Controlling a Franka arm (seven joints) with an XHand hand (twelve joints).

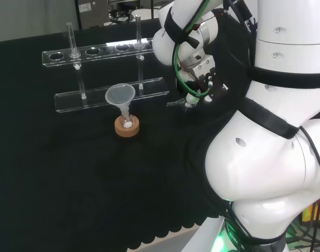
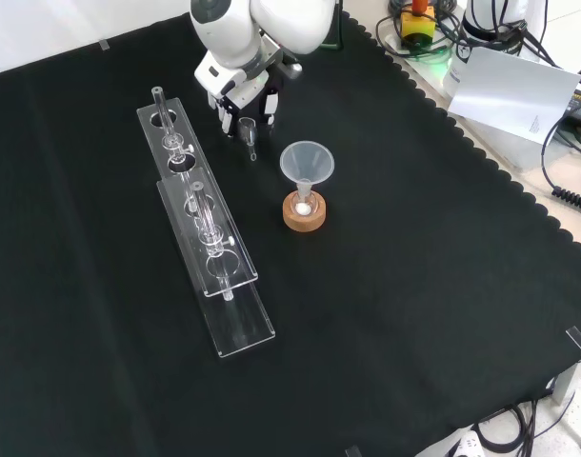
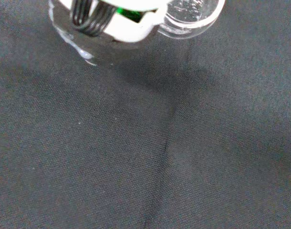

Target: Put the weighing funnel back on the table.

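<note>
The weighing funnel [image 2: 249, 135] is seen pinched between the curled fingers of the hand [image 2: 245, 93], with its stem pointing away from the palm, low over the black cloth [image 2: 414, 286]; whether it touches the cloth cannot be told. In the front view it is held just beside the upper end of the clear tube rack [image 2: 210, 238] and near the funnel [image 2: 307, 162], which stands in a small flask on a cork ring [image 2: 304, 217]. The task is judged to be at its last step: the piece has yet to be laid down and released. Several faults could be expected from here. If the fingers are opened while the piece is above the cloth, it could be dropped and chipped. Being rounded, it could be sent rolling by an uneven release toward the rack or the cork ring. If the hand is lowered too far, the thin stem could be pressed into the bench and snapped. The piece could also be caught by a finger and dragged along when the hand is lifted.
</note>
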